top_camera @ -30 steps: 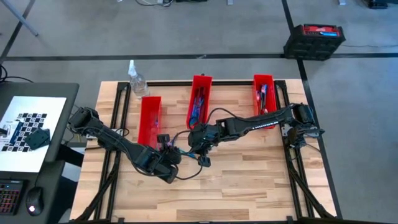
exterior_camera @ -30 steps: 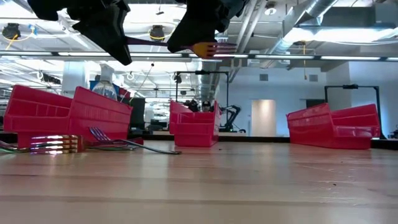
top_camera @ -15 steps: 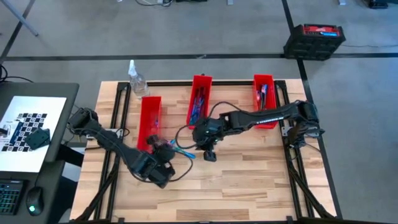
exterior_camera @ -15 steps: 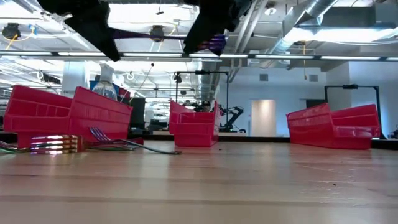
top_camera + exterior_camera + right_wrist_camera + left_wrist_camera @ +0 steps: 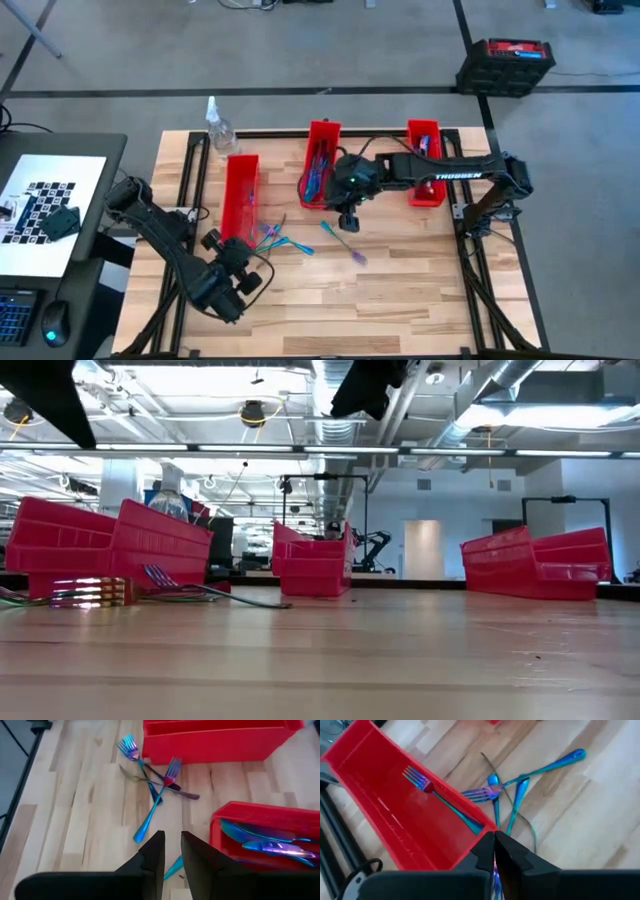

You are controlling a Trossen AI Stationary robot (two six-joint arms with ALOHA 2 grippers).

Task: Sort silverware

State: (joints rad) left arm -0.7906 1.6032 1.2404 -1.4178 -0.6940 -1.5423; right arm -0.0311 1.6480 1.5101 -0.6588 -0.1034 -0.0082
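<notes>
The silverware is slim iridescent cutlery. Several forks (image 5: 490, 795) lie crossed on the wood by the left red bin's near end, and one fork (image 5: 427, 785) lies inside that bin (image 5: 241, 190). A teal-and-purple piece (image 5: 342, 243) lies on the table near the middle bin (image 5: 320, 165), which holds spoons (image 5: 265, 845). My left gripper (image 5: 494, 836) is shut and hovers off the left bin's near end. My right gripper (image 5: 172, 842) hovers by the middle bin's near end, slightly open, with table showing through the gap.
A third red bin (image 5: 424, 160) with more pieces stands at the far right. A clear bottle (image 5: 218, 125) stands at the far left corner. The near half of the table (image 5: 400, 310) is bare wood. Black frame rails run along both table sides.
Both grippers have risen and drawn apart: the left toward the near left, the right toward the far right, by the middle bin. The slim piece that spanned between them in the low view no longer shows there. A teal-and-purple piece now lies uncovered on the table.
</notes>
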